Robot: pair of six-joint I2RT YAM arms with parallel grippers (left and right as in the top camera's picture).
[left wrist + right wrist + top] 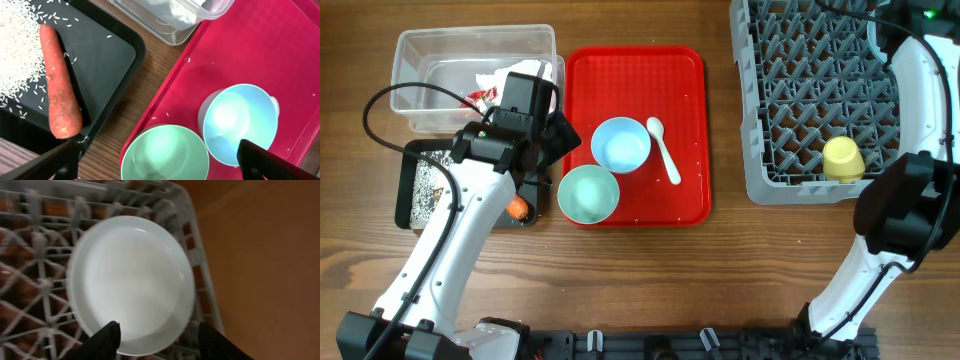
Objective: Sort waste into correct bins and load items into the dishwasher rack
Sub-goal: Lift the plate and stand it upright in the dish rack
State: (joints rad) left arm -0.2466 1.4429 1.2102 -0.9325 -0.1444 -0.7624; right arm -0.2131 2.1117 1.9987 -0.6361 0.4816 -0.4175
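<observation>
My left gripper [156, 145] is open and empty, hovering behind and left of the mint green bowl [165, 152] on the red tray. The light blue bowl [240, 120] sits beside it, and the white spoon [665, 150] lies to its right. The orange carrot piece [60, 85] lies in the black tray [107, 55] next to white rice grains. A brown lump is in view. The napkin [510, 78] and red-and-white wrapper [480, 98] lie in the clear tub [420, 50]. My right gripper [159, 327] is open just above the light blue plate [130, 280] in the dishwasher rack [800, 100]. The yellow cup [843, 157] stands upside down in the rack.
The flat red tray [685, 80] lies between the bins and the rack. My left arm crosses over the black tray [410, 190]. My right arm arches over the rack's right side. Bare wooden table lies in front.
</observation>
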